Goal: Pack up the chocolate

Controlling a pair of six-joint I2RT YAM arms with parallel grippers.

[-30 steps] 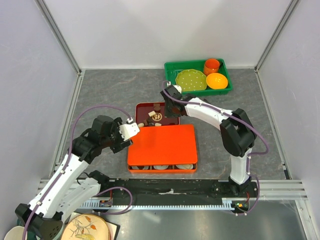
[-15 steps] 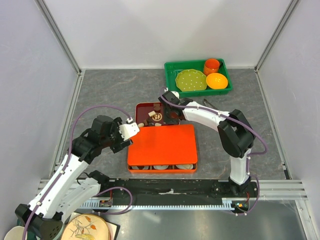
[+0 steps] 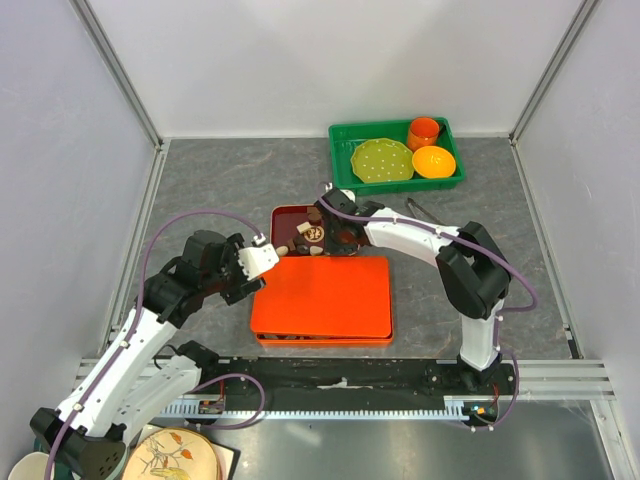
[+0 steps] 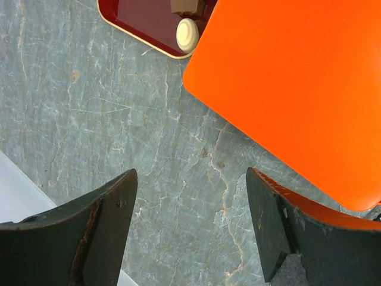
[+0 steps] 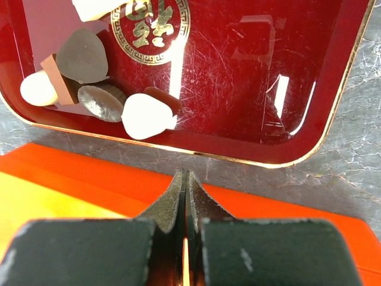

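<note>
Chocolate [image 5: 146, 116] lies unpacked at the tray's [image 5: 286, 89] near left corner. Lid [image 3: 325, 295] covers the box [image 3: 320, 342], perhaps not fully seated. Right gripper [image 5: 186, 182], clenched empty, sits at its far edge; left gripper [image 4: 189, 176] gapes empty beside its left edge.

The chocolate [image 5: 146, 116] lies loose in the left half of the dark red tray [image 5: 333, 113], as I see it from my right wrist. A cream-white oval [image 5: 37, 89] touches a brown cube [image 5: 59, 80], and a pale rounded piece [image 5: 143, 119] lies flat beside them, half over a brown one.
</note>
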